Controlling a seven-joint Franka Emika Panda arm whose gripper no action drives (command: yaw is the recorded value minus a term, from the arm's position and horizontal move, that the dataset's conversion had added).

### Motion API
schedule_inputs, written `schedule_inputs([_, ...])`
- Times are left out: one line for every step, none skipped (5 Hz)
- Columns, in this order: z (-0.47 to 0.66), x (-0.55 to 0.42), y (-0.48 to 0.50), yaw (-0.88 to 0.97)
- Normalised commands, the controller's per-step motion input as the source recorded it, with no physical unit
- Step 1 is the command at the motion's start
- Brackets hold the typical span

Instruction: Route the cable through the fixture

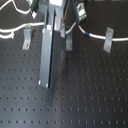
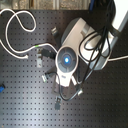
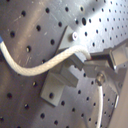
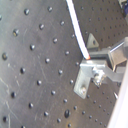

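One cable [image 3: 47, 64] runs into the hand [image 3: 95, 62]

In the first exterior view, three brackets are standing on the perforated board [image 1: 75, 100]: one [image 1: 27, 36] at left, one [image 1: 68, 36] centre, one [image 1: 107, 40] right, the cable [image 1: 95, 36] running between the latter two.

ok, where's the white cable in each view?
First exterior view: cable runs across the top.
Second exterior view: loops at upper left.
First wrist view: draped across a bracket.
Second wrist view: runs down to a bracket.
Shared landmark: black perforated board.
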Motion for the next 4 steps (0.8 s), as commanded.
schedule_inputs([-0.07, -0.126, -0.463, -0.2])
schedule_inputs([-0.07, -0.096, -0.425, -0.17])
schedule_inputs([-0.06, -0.057, -0.31, -0.2])
schedule_inputs([0.01, 0.004, 0.028, 0.0])
